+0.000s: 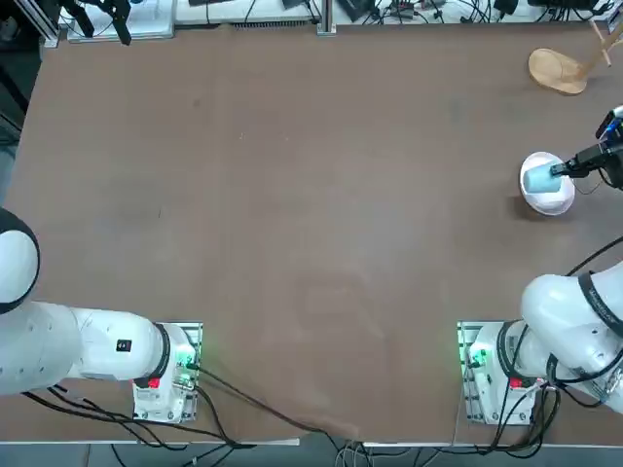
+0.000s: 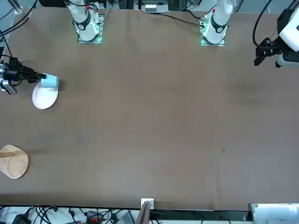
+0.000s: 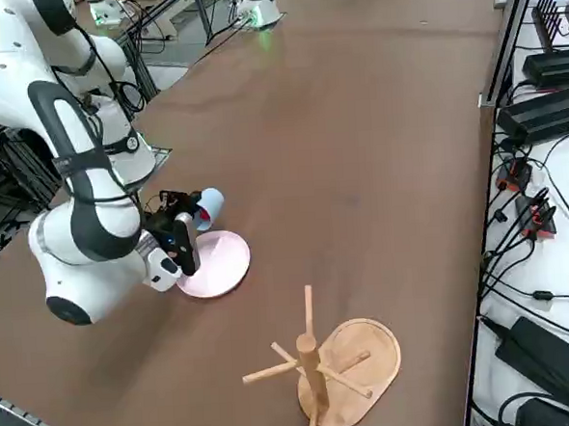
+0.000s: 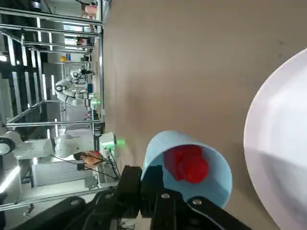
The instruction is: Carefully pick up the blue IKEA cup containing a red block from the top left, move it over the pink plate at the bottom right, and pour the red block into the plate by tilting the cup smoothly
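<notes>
Even, diffuse overhead light falls across the matte brown tabletop (image 1: 292,195), which shows no glare. Shadows are soft and short: a faint one lies beside the round pale pink plate (image 1: 551,198) near the tabletop's right edge, another under the tan wooden peg stand (image 3: 342,364). Green indicator lamps glow at both arm bases. In the wrist view the light-blue plastic cup (image 4: 192,167) and the small red block (image 4: 188,164) inside it look slightly soft, and bright strip lights streak the background.
</notes>
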You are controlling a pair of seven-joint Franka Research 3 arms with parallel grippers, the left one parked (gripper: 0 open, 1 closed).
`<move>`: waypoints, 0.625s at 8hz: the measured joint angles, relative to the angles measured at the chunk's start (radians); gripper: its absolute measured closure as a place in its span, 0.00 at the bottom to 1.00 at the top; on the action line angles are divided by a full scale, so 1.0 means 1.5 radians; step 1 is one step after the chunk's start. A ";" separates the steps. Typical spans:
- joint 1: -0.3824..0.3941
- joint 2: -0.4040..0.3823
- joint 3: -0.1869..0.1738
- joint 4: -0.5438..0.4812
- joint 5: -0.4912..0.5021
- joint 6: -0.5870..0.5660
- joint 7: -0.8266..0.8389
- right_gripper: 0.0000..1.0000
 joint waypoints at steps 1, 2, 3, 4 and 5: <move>-0.007 0.015 0.000 0.014 0.006 -0.022 -0.007 0.98; -0.011 0.029 0.000 0.028 0.009 -0.041 -0.010 0.98; -0.014 0.040 0.000 0.040 0.011 -0.056 -0.010 0.98; -0.016 0.047 0.000 0.050 0.017 -0.067 -0.010 0.98; -0.016 0.053 0.000 0.058 0.027 -0.076 -0.010 0.98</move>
